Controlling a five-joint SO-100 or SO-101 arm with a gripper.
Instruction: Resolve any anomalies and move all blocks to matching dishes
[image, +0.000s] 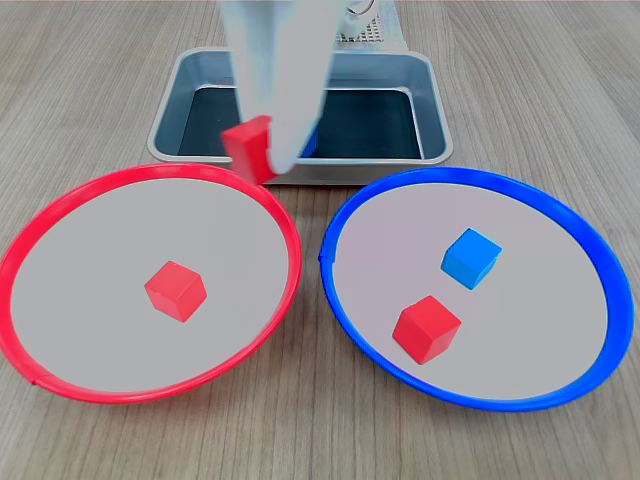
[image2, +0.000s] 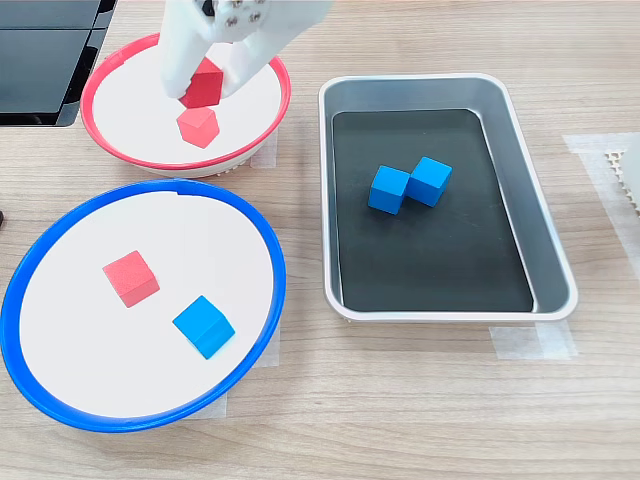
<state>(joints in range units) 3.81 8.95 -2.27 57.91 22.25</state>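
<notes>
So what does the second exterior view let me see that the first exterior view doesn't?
Only the first exterior view shows the tray's near outer wall behind the two dishes; the white arm hides the middle of the tray's inside.

Only the second exterior view shows two blue blocks lying in the tray, touching each other, plus a black panel at the second exterior view's left.

Both show the gripper holding a red block over the red-rimmed dish, a loose red block inside it, and a red block with a blue block in the blue-rimmed dish.

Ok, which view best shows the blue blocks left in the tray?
The second exterior view: both blue blocks sit in plain sight, touching, on the tray floor. In the first exterior view the end effector hides them almost entirely.
</notes>
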